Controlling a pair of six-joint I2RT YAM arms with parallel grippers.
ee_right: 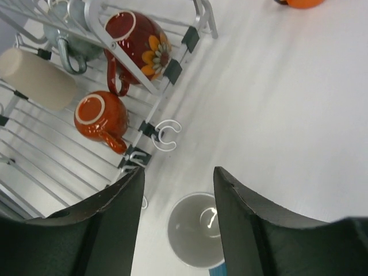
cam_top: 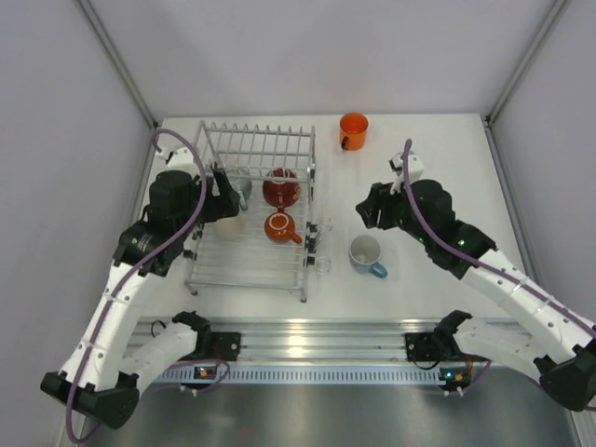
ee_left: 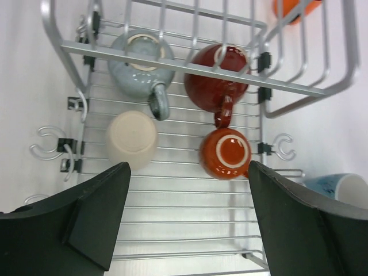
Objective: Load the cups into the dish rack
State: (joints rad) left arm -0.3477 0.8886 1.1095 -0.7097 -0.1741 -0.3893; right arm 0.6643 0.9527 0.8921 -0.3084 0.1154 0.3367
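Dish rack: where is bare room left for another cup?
Bare: the near half of the dish rack, between the beige cup, the red-orange cup and the near rim. Crowded: the far half, with the grey cup and dark red cup.

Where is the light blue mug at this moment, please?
In the top view, the light blue mug stands upright on the table, just right of the dish rack and outside it, close to the right gripper.

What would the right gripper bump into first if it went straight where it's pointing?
Most likely the dish rack or the cups in it: the wrist view shows them past the open jaws of the right gripper. Depth is unclear.
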